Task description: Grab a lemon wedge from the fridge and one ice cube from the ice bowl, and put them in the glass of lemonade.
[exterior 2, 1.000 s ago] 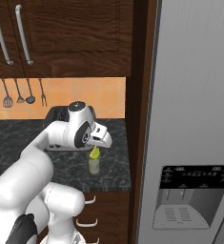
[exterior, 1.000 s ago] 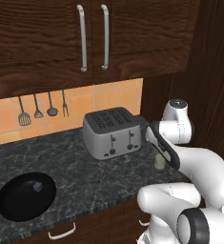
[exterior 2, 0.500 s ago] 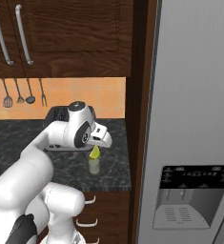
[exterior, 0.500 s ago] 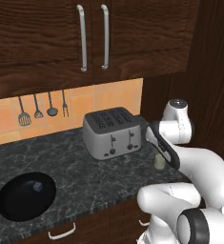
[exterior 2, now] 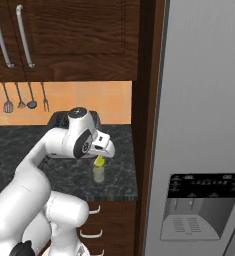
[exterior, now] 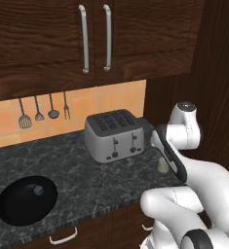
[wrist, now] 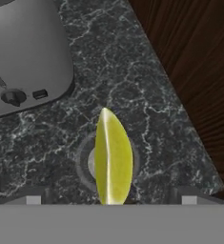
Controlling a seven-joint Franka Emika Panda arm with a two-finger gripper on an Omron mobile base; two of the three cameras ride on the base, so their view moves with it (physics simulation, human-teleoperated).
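Here the lemon wedge [wrist: 113, 159] stands upright between the open gripper [exterior 2: 100, 159] fingers, resting in the glass of lemonade [exterior 2: 98, 173], at its rim. The glass is set on the dark counter [exterior: 86, 185] beside the toaster [exterior: 115, 135]. The ice bowl [exterior: 26, 200] sits well apart.

Arm bent low, fingers [exterior 2: 99, 159] pointing down, open on either side of the lemon wedge [wrist: 113, 157]
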